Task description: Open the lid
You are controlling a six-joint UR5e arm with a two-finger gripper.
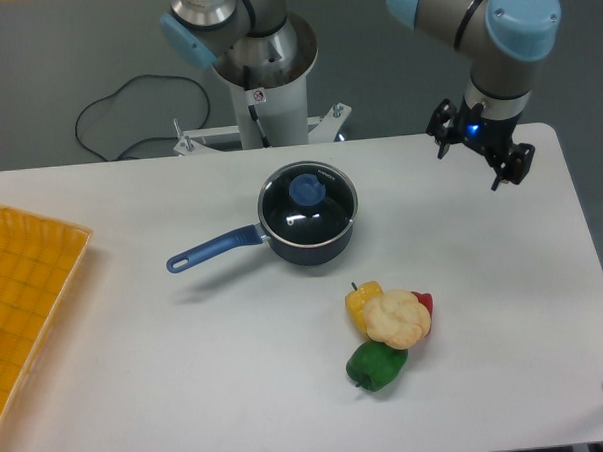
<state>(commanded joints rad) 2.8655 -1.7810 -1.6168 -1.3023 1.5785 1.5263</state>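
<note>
— One thing mattered to me then, the lid (308, 201). It sat flat on the dark blue saucepan (307, 246), near the middle of the tabletop (188, 371), with its blue knob (305, 190) facing up.

— And your claw?

— My claw (481, 156) hung well apart from it, up and off toward the far right edge, above bare tabletop. It held nothing. Its two fingers stood spread, with a gap between them, which I judged wide enough to take the knob.

— Why the knob and not the rim?

— The glass was round and as wide as the pan, so I judged the rim too broad for my fingers. The knob stood proud at the centre, the obvious place to pinch.

— Anything in the way?

— The saucepan's long handle (210, 249) pointed left and toward the near side, away from my arm, so it left my path open. A small heap of toy food lay nearer the front: a yellow pepper (361, 299), a green pepper (375, 366), something red (423, 303) and a pale lumpy piece (396, 320) on top. A yellow tray (24, 288) sat at the left edge. Neither touched the pan.

— So how far along were you?

— Nothing was done yet, by my reckoning. The lid was closed.
</note>
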